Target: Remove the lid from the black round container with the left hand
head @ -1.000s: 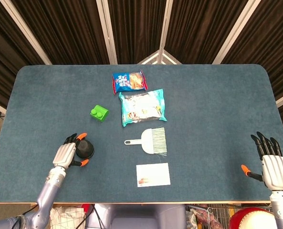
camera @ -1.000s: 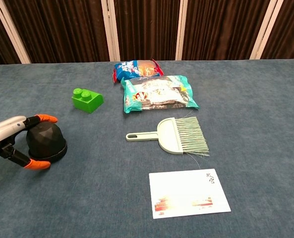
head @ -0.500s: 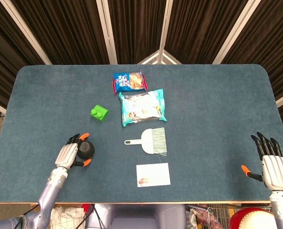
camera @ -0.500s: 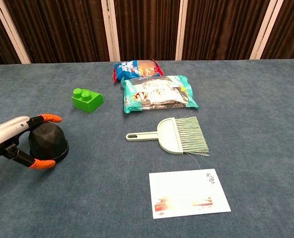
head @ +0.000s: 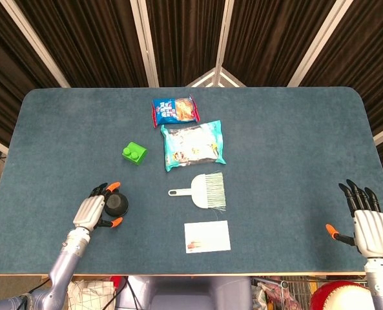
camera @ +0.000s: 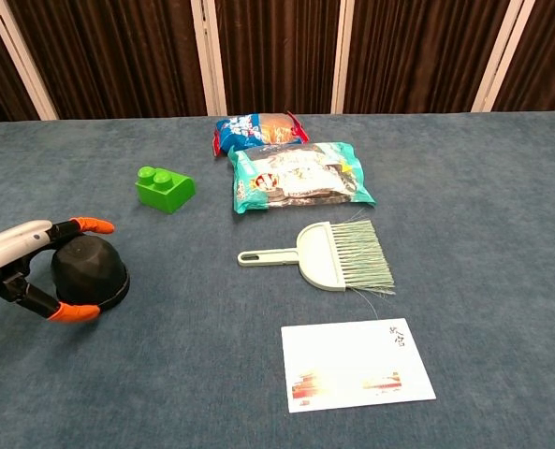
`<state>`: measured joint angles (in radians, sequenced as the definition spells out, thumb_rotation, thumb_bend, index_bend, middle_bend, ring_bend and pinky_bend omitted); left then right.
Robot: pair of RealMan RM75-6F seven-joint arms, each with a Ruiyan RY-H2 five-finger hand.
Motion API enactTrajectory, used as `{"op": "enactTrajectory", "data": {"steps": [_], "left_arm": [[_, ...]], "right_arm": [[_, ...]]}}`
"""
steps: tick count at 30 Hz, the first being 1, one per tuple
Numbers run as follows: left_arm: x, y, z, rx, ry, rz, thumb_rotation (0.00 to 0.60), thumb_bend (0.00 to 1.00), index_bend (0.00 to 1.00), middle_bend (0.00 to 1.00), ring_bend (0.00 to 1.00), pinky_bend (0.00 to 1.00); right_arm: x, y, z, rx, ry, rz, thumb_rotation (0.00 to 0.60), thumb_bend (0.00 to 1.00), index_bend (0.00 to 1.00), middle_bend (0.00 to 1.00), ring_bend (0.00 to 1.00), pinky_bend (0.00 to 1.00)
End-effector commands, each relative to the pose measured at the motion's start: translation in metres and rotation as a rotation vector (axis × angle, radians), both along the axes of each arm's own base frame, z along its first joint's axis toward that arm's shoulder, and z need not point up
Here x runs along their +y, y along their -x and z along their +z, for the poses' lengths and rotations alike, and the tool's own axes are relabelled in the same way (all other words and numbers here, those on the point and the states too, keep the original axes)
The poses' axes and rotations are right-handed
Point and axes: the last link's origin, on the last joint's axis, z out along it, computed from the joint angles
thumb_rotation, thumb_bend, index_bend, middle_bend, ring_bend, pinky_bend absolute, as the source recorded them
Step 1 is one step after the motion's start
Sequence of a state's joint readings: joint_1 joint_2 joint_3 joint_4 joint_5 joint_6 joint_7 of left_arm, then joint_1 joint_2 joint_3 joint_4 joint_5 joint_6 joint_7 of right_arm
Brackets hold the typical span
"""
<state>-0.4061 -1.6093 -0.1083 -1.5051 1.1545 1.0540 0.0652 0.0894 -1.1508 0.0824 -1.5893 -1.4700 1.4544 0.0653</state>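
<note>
The black round container (head: 117, 204) (camera: 90, 271) with its domed, faceted lid stands on the blue table near the front left. My left hand (head: 93, 209) (camera: 20, 267) reaches in from the left and grips the lid, one orange fingertip (camera: 92, 224) on its far side and the thumb tip (camera: 69, 311) on its near side. The lid sits on the container. My right hand (head: 369, 223) is held above the table's front right corner with its fingers spread and nothing in it; the chest view does not show it.
A green block (head: 134, 153) (camera: 165, 188) lies behind the container. Two snack bags (head: 193, 144) (head: 175, 110), a small white brush and a white card (head: 207, 236) (camera: 357, 363) lie mid-table. The table's front edge (head: 178, 274) is close to both hands.
The left hand and the container have shifted slightly right and toward the front edge together. The right hand has not moved.
</note>
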Motion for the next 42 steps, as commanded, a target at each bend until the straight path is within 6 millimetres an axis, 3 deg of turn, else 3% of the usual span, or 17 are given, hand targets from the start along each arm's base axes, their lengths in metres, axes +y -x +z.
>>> {"op": "enactTrajectory", "data": {"steps": [1, 21, 38, 40, 42], "left_arm": [[-0.0002, -0.0004, 0.0005, -0.001, -0.003, 0.000, 0.600, 0.33, 0.12, 0.27, 0.00, 0.00], [0.0021, -0.0013, 0.0075, -0.003, -0.031, 0.010, 0.600, 0.48, 0.12, 0.38, 0.00, 0.00], [0.0047, -0.0020, 0.0099, 0.000, -0.024, 0.020, 0.600, 0.52, 0.14, 0.44, 0.00, 0.00], [0.0047, -0.0017, 0.0099, 0.003, -0.022, 0.022, 0.600, 0.52, 0.14, 0.43, 0.00, 0.00], [0.0047, -0.0008, 0.0093, 0.006, -0.020, 0.026, 0.600, 0.46, 0.13, 0.32, 0.00, 0.00]], "right_arm": [[-0.0002, -0.0002, -0.0001, -0.001, 0.000, 0.000, 0.600, 0.22, 0.10, 0.05, 0.11, 0.04], [0.0012, -0.0011, -0.0002, -0.003, -0.006, 0.001, 0.600, 0.22, 0.10, 0.05, 0.11, 0.04], [-0.0005, 0.0006, -0.0005, -0.011, -0.010, -0.005, 0.600, 0.22, 0.10, 0.05, 0.11, 0.04], [-0.0005, 0.0006, -0.0004, -0.011, -0.009, -0.004, 0.600, 0.22, 0.10, 0.05, 0.11, 0.04], [-0.0003, 0.0002, -0.0002, -0.012, -0.009, -0.002, 0.600, 0.22, 0.10, 0.05, 0.11, 0.04]]}}
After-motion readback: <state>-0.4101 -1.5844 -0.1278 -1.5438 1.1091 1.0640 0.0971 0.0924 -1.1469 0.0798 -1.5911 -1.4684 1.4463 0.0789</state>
